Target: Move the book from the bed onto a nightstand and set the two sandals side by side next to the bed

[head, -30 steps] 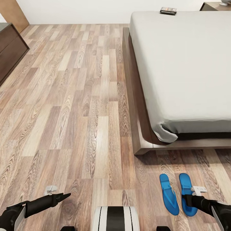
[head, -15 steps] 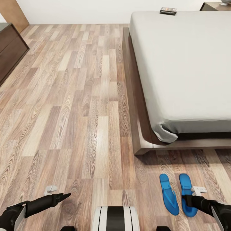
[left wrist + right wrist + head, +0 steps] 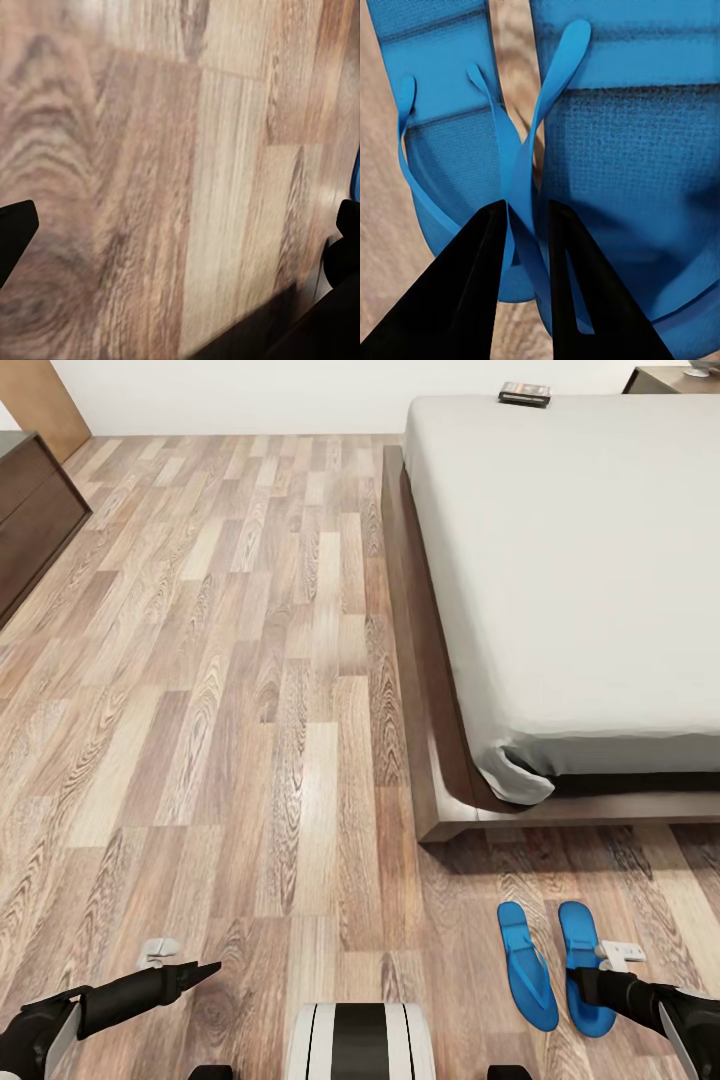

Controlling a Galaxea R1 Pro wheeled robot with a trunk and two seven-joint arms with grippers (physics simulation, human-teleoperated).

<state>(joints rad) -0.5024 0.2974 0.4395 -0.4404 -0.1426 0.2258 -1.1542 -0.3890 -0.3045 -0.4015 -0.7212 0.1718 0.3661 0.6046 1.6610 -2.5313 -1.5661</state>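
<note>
- The large low bed point(image 3: 580, 580), a plain white mattress on a dark brown wooden platform frame, fills the right half of the head view on the wood-plank floor point(image 3: 250, 710).
- The small dark-covered paperback book point(image 3: 525, 393) lies flat on the mattress at its far edge, by the white wall.
- Just beyond the bed's far right corner stands the glossy dark-brown wooden nightstand point(image 3: 672, 378), with a small pale object on its top that is too cut off to identify.
- The two bright blue flat flip-flop sandals point(image 3: 528, 963) lie side by side on the floor just off the foot end of the bed frame, close together and roughly parallel.
- The right gripper point(image 3: 526, 221) is at the right-hand sandal point(image 3: 585, 970); in the right wrist view its two black fingers point(image 3: 472, 285) stand close together with a blue thong strap point(image 3: 540, 142) between them, clamped on it.
- The left gripper point(image 3: 205, 968) hangs low over bare floor, well apart from the sandals; in the left wrist view its fingertips point(image 3: 15, 229) sit at opposite edges, spread wide.
- A wide dark-brown low dresser point(image 3: 30, 510) stands along the left side.
</note>
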